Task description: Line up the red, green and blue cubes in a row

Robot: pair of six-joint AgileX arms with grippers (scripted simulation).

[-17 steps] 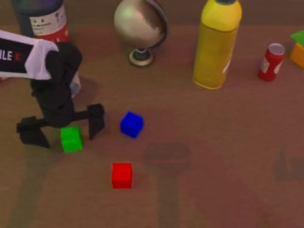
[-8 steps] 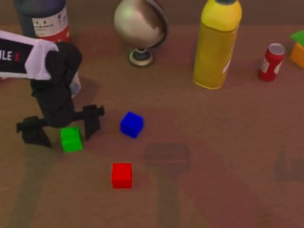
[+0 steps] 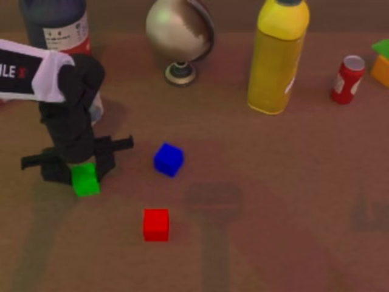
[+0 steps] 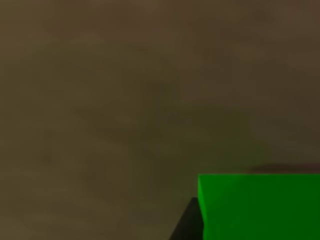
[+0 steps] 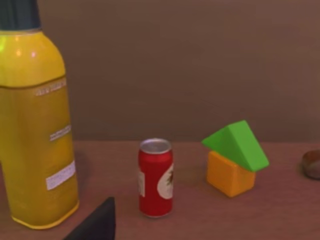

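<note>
Small plain bright-green cube (image 3: 84,180): rigid, flat-faced, looks light. It should not deform or roll, though smooth faces could slip under a weak pinch. Best hold is two opposite vertical faces, centred, fingers square to them so it does not twist out.

Left gripper (image 3: 78,165) sits in the left-middle of the top view, right over the green cube. The black fingers (image 3: 104,159) stand narrow, one on each side of it, apparently touching its faces. Judged clamped on the cube, contact itself too small to confirm. Left wrist view shows only a green cube face (image 4: 259,206) filling the lower-right corner with a dark finger edge beside it, consistent with the cube sitting between the fingers.

Small deep-blue cube (image 3: 168,159) sits centre-left of the top view, well apart from the gripper. Small bright-red cube (image 3: 156,224) sits below it, lower centre-left. Both lie free on the brown wooden table (image 3: 273,201), and the three cubes do not form a row.

Right arm is out of the top view; its fingers' state cannot be told.
</note>
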